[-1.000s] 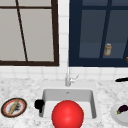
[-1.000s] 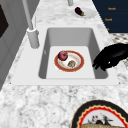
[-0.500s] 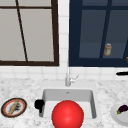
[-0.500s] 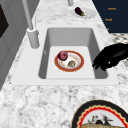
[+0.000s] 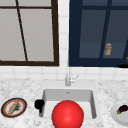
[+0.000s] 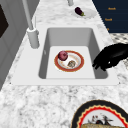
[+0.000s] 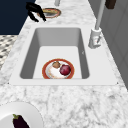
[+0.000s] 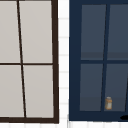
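Two ways this could go sideways, I reckon. Nearest in the left side view, a patterned plate [image 6: 80,113] sits on the speckled marble bench [image 6: 37,100], glossy with a black and red rim.

Past it is the smooth grey sink [image 6: 70,35], with a red-rimmed plate [image 6: 58,67] flat on its floor. On that plate there's a round, shiny dark-red fruit [image 6: 62,55] and a dull brownish lump [image 6: 71,63].

The left hand [image 6: 111,57] hovers over the sink rim at the plate's 3 o'clock, fingers loose, drooping and holding nothing. A steep dip could knock them on the hard rim, and a round fruit would likely roll off if nudged.

The steel faucet [image 6: 32,37] stands at 10 o'clock. Farthest, a glossy eggplant [image 6: 79,11] lies on a white plate [image 6: 90,13].

The right hand [image 5: 122,66] hangs by the blue cabinet's lower edge. Can't tell how its fingers sit.
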`<state>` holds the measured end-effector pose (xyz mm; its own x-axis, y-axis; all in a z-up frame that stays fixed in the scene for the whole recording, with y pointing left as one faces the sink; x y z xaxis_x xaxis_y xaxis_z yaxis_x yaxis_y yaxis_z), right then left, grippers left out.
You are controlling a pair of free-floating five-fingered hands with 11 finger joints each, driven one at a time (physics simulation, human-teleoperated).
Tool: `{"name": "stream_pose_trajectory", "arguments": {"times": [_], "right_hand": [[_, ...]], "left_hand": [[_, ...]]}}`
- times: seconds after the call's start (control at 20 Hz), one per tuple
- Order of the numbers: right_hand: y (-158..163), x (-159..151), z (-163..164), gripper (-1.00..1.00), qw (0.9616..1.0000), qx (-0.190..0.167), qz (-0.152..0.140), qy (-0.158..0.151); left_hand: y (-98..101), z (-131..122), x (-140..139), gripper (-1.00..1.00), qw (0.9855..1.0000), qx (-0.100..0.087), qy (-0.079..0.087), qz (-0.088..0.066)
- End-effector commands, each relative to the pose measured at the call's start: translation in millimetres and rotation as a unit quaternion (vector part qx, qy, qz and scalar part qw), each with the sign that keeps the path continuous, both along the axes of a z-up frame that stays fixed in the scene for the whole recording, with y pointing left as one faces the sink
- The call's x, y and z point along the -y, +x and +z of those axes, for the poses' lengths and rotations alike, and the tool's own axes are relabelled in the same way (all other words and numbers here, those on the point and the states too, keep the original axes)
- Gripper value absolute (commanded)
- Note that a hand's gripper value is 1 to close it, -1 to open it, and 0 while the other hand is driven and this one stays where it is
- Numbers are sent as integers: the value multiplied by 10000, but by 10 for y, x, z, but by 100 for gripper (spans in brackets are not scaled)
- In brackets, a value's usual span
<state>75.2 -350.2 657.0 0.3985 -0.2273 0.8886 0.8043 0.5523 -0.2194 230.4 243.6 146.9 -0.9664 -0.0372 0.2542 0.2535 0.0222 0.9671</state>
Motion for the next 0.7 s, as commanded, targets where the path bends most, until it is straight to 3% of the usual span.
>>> {"name": "stream_pose_trajectory", "arguments": {"times": [0.0,0.4,0.65], "right_hand": [[0,-47,190,-100,9979,365,-513,151],[46,-158,601,-100,9919,458,-1181,41],[84,-554,754,-100,9926,418,-1140,29]], "left_hand": [[0,0,0,0,10000,0,0,0],[0,0,0,0,10000,0,0,0],[0,0,0,0,10000,0,0,0]]}}
